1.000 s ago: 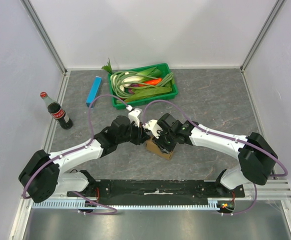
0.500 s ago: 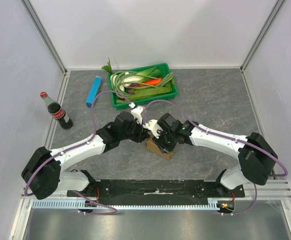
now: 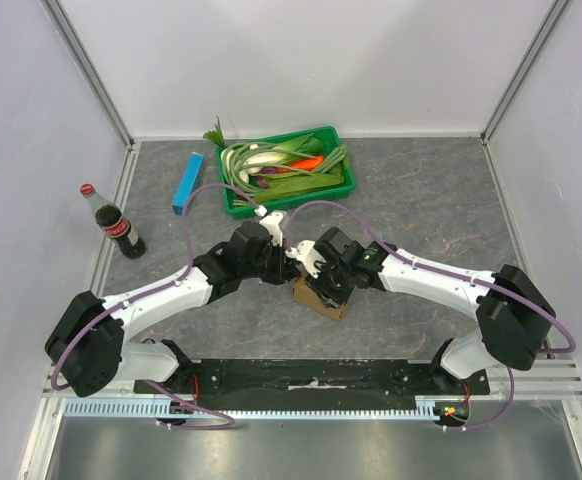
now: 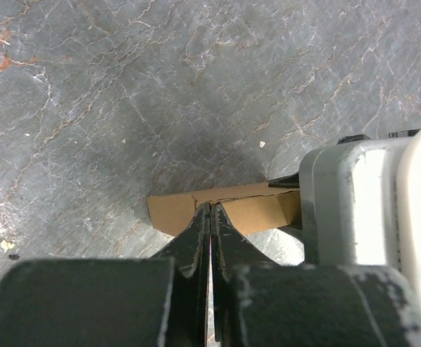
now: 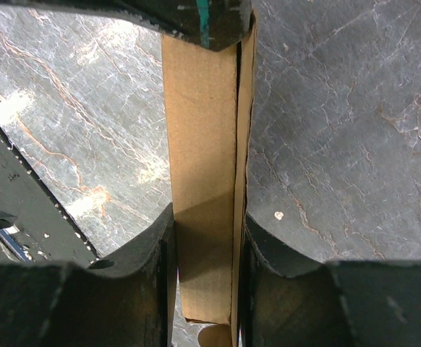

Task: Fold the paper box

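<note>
The right pincer [image 5: 205,225] clamps the paper box [image 5: 197,130], whose long axis runs diagonally across, while the closed left pincer [image 4: 209,210] sits at its edge.

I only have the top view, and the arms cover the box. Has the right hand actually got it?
Observer: Yes. The right wrist view shows the right hand closed on the paper box, one finger against each side.
Operator: And the other arm?
Observer: Its wrist view shows the left hand shut, tips at the box's edge; whether they pinch cardboard I cannot tell.
Operator: Is it flat?
Observer: No, the right wrist view shows two layers with a thin dark gap.
</note>
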Motion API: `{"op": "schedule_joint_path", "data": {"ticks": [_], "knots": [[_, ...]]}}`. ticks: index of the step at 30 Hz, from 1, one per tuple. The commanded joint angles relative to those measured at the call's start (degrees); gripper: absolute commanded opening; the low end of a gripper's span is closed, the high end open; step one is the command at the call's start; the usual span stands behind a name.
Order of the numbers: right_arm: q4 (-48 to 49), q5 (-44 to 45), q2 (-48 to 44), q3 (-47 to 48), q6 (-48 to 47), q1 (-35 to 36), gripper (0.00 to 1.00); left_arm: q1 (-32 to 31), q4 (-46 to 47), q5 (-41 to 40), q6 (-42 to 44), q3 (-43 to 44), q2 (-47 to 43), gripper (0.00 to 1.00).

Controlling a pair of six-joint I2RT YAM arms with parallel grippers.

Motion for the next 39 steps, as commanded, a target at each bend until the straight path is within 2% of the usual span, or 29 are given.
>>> {"op": "schedule_joint_path", "data": {"ticks": [1, 4, 13, 21, 26, 32, 36, 37, 39], "knots": [[3.95, 0.79, -0.06, 1.47, 0.45, 0.28, 0.22, -0.66, 1.9, 5.51, -5.46, 1.74, 0.24, 0.02], [3.95, 1.32, -0.5, 1.2, 0.36, 0.37, 0.21, -0.92, 2.51, 4.81, -3.29, 0.87, -0.36, 0.02], [4.65, 1.93, -1.21, 0.85, 0.36, 0.45, 0.22, -2.24, 4.01, -4.5, 9.02, -7.39, -8.62, 0.02], [9.22, 9.22, -0.94, 0.59, -0.25, 0.45, 0.22, -4.08, 7.35, -7.05, 8.68, -10.03, -9.95, 0.02], [11.33, 14.84, -0.42, 0.5, -1.84, 0.89, 0.22, -4.7, 9.89, -12.84, 7.28, -12.05, -8.2, 0.02], [12.48, 15.29, -0.42, -0.03, -5.0, 1.6, 0.26, -5.67, 16.56, -16.37, 4.82, -16.53, -8.1, 0.02], [12.56, 13.63, 0.46, -0.03, -5.62, 1.68, 0.25, -5.76, 15.26, -16.12, 5.43, -16.63, -10.64, 0.02], [12.39, 12.75, 0.81, -0.03, -5.7, 1.68, 0.25, -5.76, 15.09, -15.06, 5.78, -16.62, -11.61, 0.05], [12.21, 11.7, 1.08, -0.03, -5.79, 1.69, 0.25, -5.67, 15.78, -14.17, 5.61, -17.24, -14.76, 0.26]]}}
